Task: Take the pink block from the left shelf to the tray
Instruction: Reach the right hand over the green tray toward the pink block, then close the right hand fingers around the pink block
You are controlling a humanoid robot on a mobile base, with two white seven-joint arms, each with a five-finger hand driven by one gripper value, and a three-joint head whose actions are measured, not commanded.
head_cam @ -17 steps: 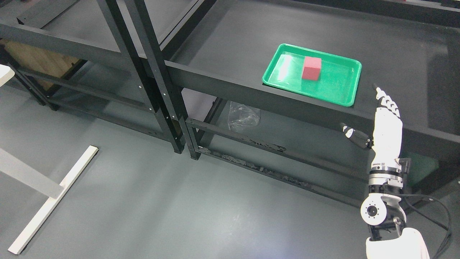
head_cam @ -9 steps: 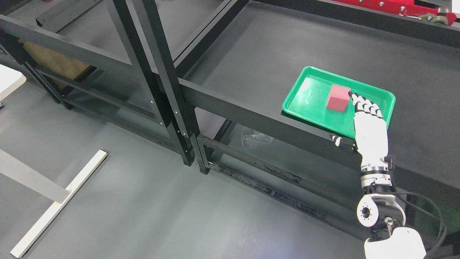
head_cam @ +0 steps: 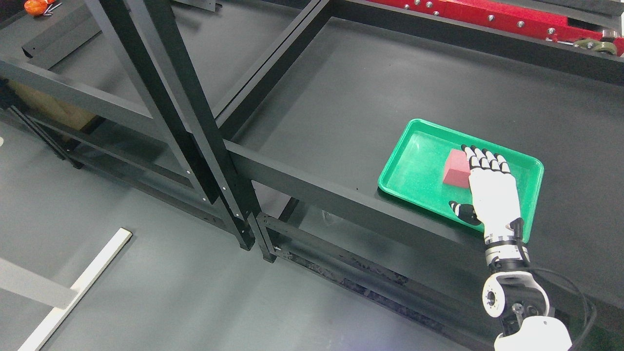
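Observation:
A pink block (head_cam: 456, 168) lies in the green tray (head_cam: 414, 161), which sits on the dark shelf surface near its front edge. My right hand (head_cam: 475, 181) reaches up from the lower right and hovers over the tray's near right part. Its fingers (head_cam: 482, 161) are straight and spread, overlapping the block's right edge, with the thumb (head_cam: 460, 209) sticking out to the left over the tray's front rim. The hand is open and holds nothing. Whether the fingers touch the block is not clear. The left arm does not show.
Black shelf uprights (head_cam: 165, 112) stand left of the middle, with the shelf's front beam (head_cam: 312, 190) running towards the tray. A red machine part (head_cam: 487, 14) lies along the back. A white table foot (head_cam: 73, 292) rests on the grey floor at lower left.
The camera has shifted, so the whole picture moved. My right hand has moved from in front of the shelf's beam to over the tray, beside the block. The block stays in the tray.

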